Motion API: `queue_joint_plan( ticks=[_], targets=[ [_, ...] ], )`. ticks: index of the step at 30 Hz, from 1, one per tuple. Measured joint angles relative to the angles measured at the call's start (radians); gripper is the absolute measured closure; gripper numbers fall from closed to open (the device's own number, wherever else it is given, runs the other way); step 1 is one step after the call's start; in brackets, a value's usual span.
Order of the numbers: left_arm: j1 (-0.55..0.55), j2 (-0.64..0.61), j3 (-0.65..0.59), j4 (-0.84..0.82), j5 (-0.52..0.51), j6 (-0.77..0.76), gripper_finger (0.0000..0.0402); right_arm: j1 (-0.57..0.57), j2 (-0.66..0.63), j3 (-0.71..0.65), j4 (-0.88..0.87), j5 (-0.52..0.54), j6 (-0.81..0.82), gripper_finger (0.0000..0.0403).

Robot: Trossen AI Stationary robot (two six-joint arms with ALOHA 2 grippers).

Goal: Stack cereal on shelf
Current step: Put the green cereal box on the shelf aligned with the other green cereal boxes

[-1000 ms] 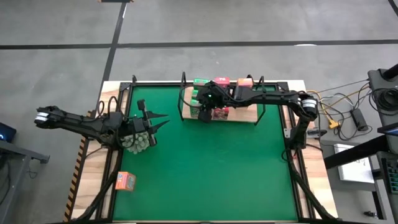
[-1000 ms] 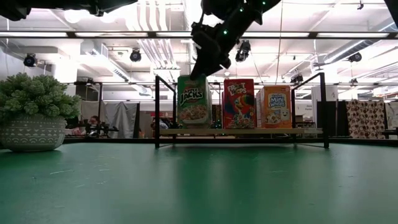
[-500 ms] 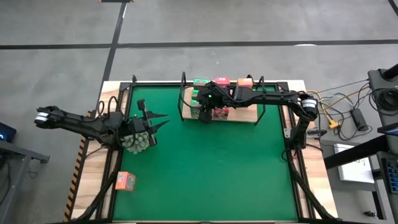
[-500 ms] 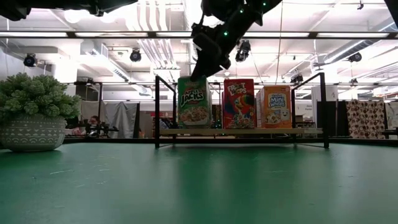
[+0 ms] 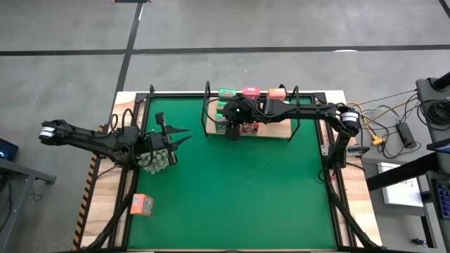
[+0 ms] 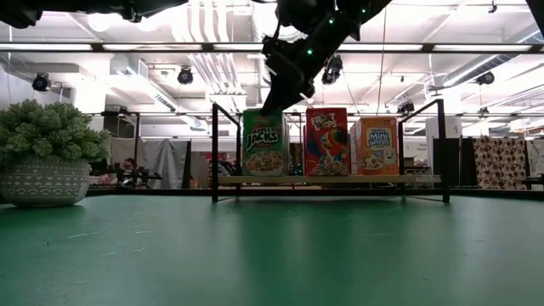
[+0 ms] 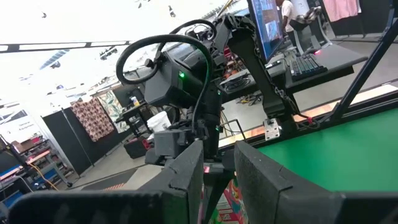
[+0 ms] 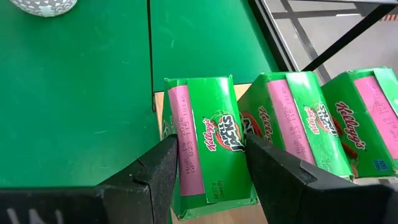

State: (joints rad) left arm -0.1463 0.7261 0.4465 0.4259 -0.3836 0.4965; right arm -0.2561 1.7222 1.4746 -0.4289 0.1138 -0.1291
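We see the right gripper [image 8: 205, 171], jaws parted around the upright green cardboard cereal box [image 8: 208, 140] on the light wooden shelf [image 6: 327, 179], where snagging could topple it.

The green box [image 6: 265, 142] reads "Apple Jacks", the red box [image 6: 326, 141] "Froot Loops", the orange box [image 6: 376, 145] "Mini Wheats".

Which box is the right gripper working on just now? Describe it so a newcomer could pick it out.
Find the wooden shelf at the far edge of the green mat. Its front row, seen from table height, holds three upright boxes. It is the green Apple Jacks box at the left end, directly beneath the right gripper, beside a red box and an orange one.
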Motion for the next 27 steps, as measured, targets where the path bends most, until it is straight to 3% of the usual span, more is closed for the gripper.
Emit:
queue_joint_plan(
  ticks=[27],
  targets=[
    [0.0, 0.0, 0.0, 0.0, 0.0, 0.0, 0.0326, -0.004, 0.0, 0.038, -0.026, 0.018, -0.01, 0.0192]
  ],
)
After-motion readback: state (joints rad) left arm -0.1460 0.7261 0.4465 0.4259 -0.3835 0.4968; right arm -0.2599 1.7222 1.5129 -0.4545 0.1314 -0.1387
